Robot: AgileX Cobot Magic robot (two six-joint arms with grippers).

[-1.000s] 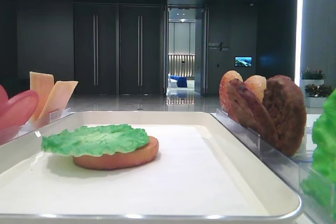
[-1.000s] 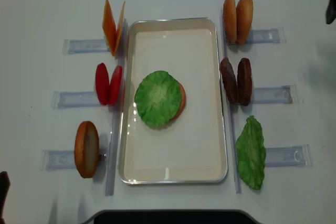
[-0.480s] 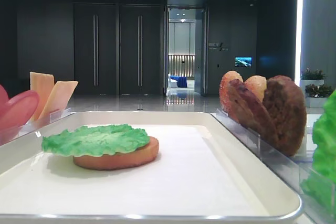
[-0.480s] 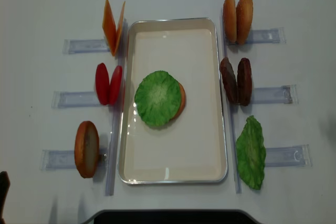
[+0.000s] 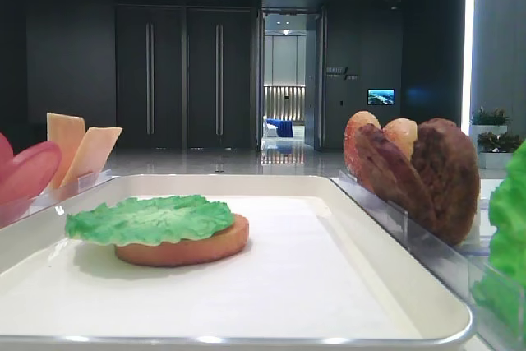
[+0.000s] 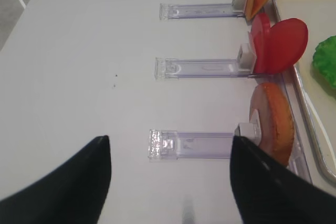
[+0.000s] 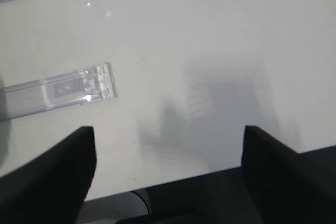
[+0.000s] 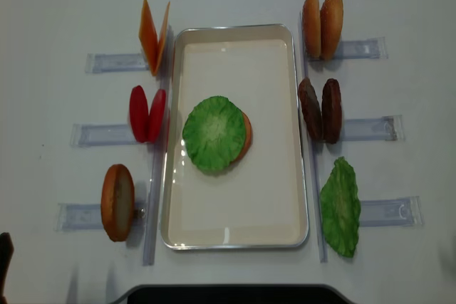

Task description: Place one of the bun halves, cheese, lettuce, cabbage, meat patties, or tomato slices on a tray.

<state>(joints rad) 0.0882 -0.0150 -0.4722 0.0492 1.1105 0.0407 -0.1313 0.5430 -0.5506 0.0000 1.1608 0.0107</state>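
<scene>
The cream-white tray [image 8: 235,208] lies in the middle of the table. In it a bun half [image 8: 246,137] lies flat with a lettuce leaf [image 8: 213,133] on top; the low view shows the same bun half [image 5: 193,250] and lettuce [image 5: 148,218]. My left gripper [image 6: 169,153] is open and empty over bare table, left of a standing bun half [image 6: 274,124]. My right gripper [image 7: 168,135] is open and empty above bare table near its edge. Neither gripper touches any food.
Clear stands flank the tray. On the left are cheese [image 8: 153,33], tomato slices [image 8: 147,114] and a bun half [image 8: 117,201]. On the right are two bun halves [image 8: 322,25], meat patties [image 8: 320,110] and a second lettuce leaf [image 8: 340,208]. An empty stand end [image 7: 58,90] lies near my right gripper.
The dark right arm that showed at the top right corner of the overhead view a second ago has left that view. The food and the tray have not moved.
</scene>
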